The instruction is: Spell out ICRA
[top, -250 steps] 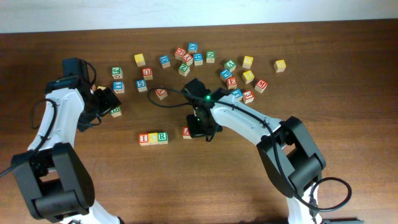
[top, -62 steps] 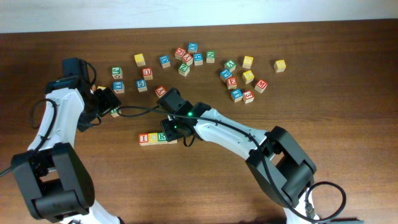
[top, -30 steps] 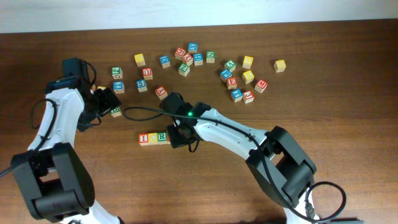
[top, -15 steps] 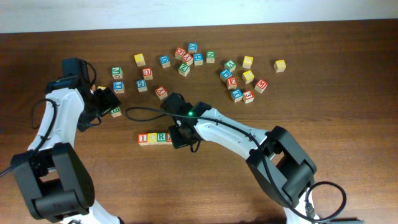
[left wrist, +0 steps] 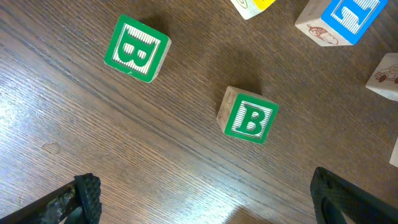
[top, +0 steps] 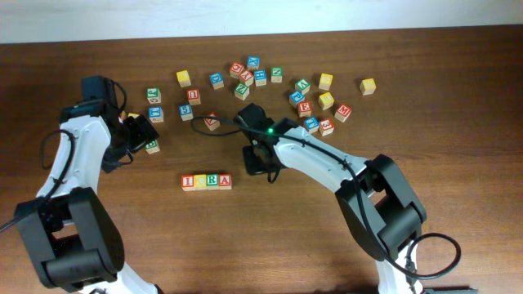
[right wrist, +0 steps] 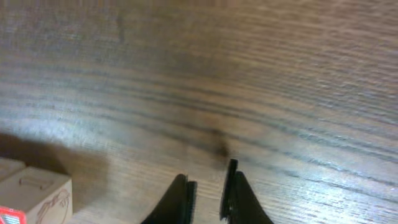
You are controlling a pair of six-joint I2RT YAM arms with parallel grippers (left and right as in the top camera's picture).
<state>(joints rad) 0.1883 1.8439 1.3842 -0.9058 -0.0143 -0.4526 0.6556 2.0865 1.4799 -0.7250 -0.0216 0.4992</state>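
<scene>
Four wooden cubes lie in a touching row on the table: red I, yellow C, green R and red A. My right gripper hovers to the right of the row, apart from it. In the right wrist view its jaws stand slightly apart with only bare wood between them. A wooden cube shows at the bottom left of that view. My left gripper is at the far left, wide open and empty, just short of two green B cubes.
Several loose letter cubes are scattered across the back of the table, among them a red E, a yellow cube and a red cube. A black cable loops from the right arm behind the row.
The red A went from loose on the right to the end of the row beside R. My right gripper has since drawn back to the right. The left arm has not moved.
</scene>
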